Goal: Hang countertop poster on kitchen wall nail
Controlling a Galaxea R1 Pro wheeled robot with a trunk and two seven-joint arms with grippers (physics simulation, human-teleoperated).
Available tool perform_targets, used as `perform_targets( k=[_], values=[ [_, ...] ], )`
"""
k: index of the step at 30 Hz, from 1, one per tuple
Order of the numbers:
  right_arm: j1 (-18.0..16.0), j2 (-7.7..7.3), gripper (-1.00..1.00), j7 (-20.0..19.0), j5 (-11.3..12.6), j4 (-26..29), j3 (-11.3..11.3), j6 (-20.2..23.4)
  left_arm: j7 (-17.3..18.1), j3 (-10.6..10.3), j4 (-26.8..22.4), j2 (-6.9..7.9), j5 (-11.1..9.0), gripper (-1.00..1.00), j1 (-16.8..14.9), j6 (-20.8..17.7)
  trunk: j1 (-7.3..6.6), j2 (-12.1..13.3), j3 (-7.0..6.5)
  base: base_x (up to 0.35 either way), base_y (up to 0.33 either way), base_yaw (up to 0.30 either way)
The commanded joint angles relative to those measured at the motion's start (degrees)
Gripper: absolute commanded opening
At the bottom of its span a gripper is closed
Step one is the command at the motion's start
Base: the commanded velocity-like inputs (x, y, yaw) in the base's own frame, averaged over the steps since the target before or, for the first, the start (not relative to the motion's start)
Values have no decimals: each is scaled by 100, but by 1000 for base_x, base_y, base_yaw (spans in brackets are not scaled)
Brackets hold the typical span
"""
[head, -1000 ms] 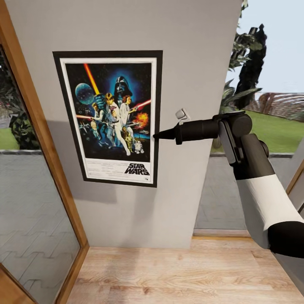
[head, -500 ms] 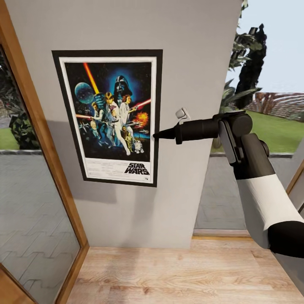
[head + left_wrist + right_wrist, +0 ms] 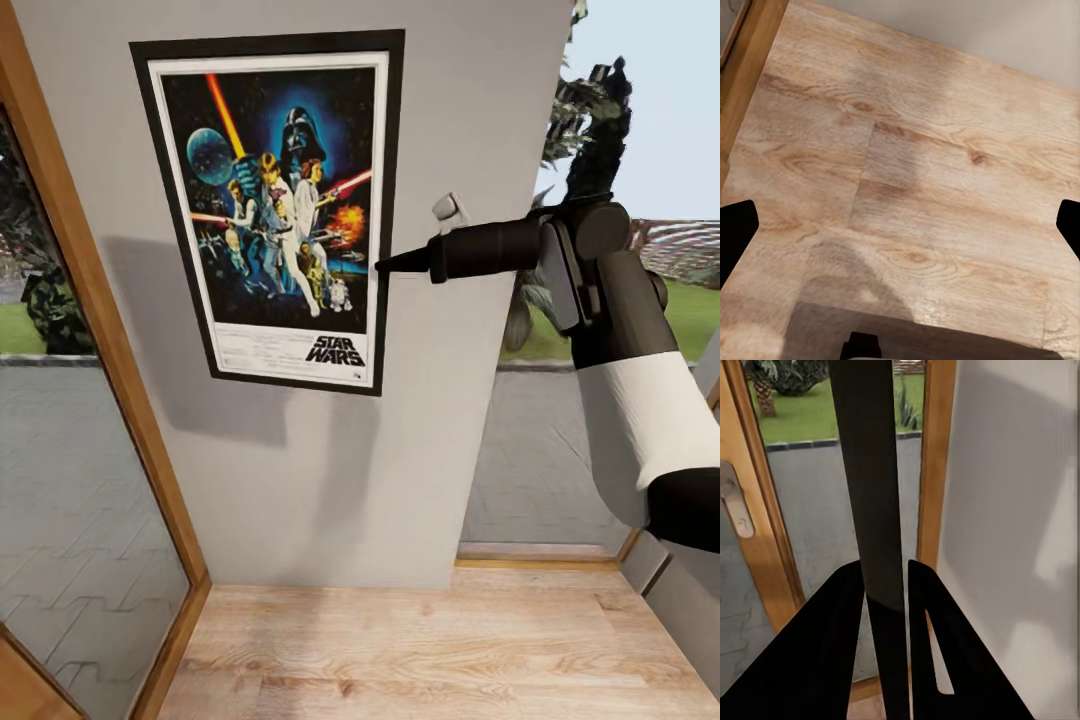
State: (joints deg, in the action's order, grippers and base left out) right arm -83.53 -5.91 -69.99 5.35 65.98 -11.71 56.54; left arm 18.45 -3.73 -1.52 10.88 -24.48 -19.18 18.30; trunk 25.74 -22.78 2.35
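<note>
The right gripper [image 3: 385,266] clamps the poster [image 3: 275,205] by its edge, holding it in the air, clear of the grey wall [image 3: 470,100], ahead of the fingertips. Pickup looks done; seating it on a nail, unseen here, and releasing appear to remain.

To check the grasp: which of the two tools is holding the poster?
The right tool, pinching the poster at its right edge. The left tool is spread above bare floor.

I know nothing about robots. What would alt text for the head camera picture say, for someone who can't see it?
A framed Star Wars poster is held up in front of a grey wall, clear of it, by the right tool, which pinches its right edge. The black-and-white arm reaches in from the right; wood floor lies below, and a garden shows through glass on both sides.
</note>
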Motion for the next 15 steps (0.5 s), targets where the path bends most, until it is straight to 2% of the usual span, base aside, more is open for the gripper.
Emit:
perform_targets(
  k=[1, 15],
  values=[
    [-53, -6, -100, 20, 63, -32, -14, 58, 27, -40, 6, 1, -57, 100, -6, 16, 4, -13, 14, 0, 0, 0],
    [-136, 51, -100, 33, 63, -91, -15, 59, 27, -40, 4, 1, -57, 100, -6, 16, 4, -13, 14, 0, 0, 0]
  ],
)
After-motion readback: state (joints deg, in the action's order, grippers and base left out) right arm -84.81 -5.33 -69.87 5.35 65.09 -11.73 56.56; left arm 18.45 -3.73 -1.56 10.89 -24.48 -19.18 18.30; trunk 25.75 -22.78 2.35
